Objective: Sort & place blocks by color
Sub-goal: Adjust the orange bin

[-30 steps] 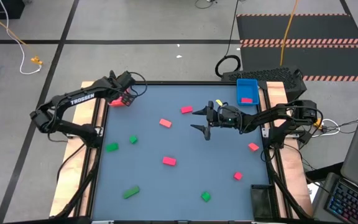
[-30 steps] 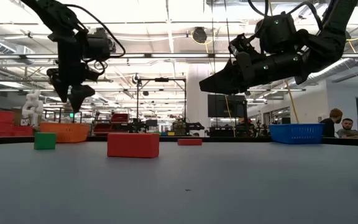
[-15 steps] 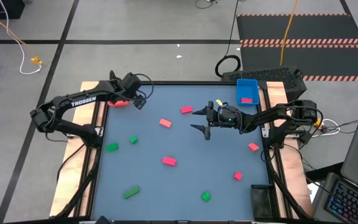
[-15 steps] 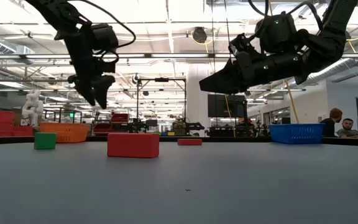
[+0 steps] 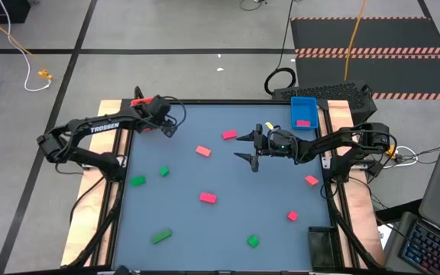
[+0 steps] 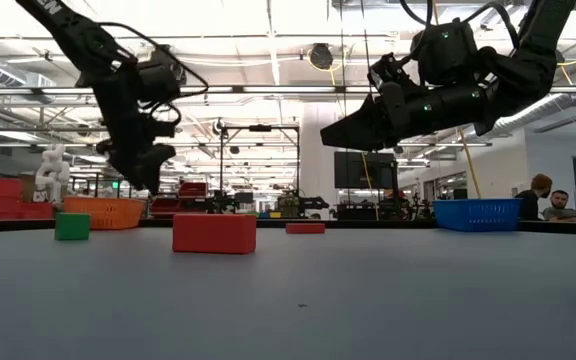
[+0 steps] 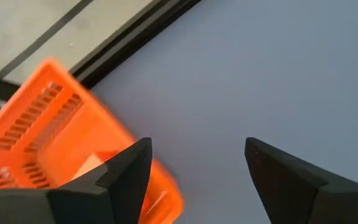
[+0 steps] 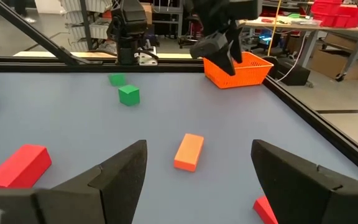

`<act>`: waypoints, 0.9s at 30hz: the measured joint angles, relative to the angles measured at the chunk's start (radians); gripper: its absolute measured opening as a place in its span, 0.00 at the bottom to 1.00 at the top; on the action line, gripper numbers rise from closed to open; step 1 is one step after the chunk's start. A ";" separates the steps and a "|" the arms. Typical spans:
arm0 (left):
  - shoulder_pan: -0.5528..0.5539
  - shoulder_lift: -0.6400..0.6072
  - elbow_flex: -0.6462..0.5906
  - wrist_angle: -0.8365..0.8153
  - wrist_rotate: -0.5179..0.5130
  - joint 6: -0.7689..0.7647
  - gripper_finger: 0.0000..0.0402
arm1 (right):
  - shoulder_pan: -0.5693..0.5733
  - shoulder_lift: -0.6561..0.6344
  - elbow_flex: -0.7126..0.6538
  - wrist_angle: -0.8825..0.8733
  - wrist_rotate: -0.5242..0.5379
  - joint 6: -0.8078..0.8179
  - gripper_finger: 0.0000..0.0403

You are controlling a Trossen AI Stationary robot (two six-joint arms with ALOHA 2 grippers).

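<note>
The left gripper (image 5: 172, 128) hangs in the air near the far left corner of the table (image 5: 205, 229), just beside the orange-red tray (image 5: 145, 102) that sits at that corner. Its two fingers are spread apart with nothing between them – the left wrist view shows only bare table in the gap, with the tray off to one side.

The right gripper (image 5: 244, 147) hangs over the middle of the table, a bit toward the far side. Its fingers are wide apart too, and hold nothing.

The blocks lie scattered on the table. A salmon-red one (image 5: 229, 135) and another (image 5: 203, 151) lie near the right gripper. A pink bar (image 5: 208, 198) sits in the middle, and two more pink ones (image 5: 311, 180) (image 5: 292, 216) are by the right edge. Green blocks (image 5: 137, 181) (image 5: 163, 172) sit on the left side, and two more (image 5: 160, 236) (image 5: 253, 241) lie near the front edge.

One pink block (image 5: 304, 122) lies inside the blue tray (image 5: 295, 103) at the far right corner – a dark tray (image 5: 321, 246) sits at the near right corner
</note>
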 joint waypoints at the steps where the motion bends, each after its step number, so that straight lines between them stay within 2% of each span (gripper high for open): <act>1: 0.008 0.000 -0.006 0.000 -0.002 -0.005 0.63 | 0.000 0.000 0.000 0.003 0.000 0.004 0.70; 7: 0.047 0.000 -0.032 -0.042 -0.014 -0.030 0.62 | 0.000 0.000 -0.001 0.004 0.000 0.066 0.70; 20: 0.046 0.000 -0.035 -0.134 -0.175 -0.048 0.62 | 0.000 0.000 -0.001 0.004 0.000 0.079 0.70; 27: 0.047 0.000 -0.035 -0.164 -0.189 -0.058 0.62 | 0.000 0.000 -0.001 0.004 0.000 0.079 0.70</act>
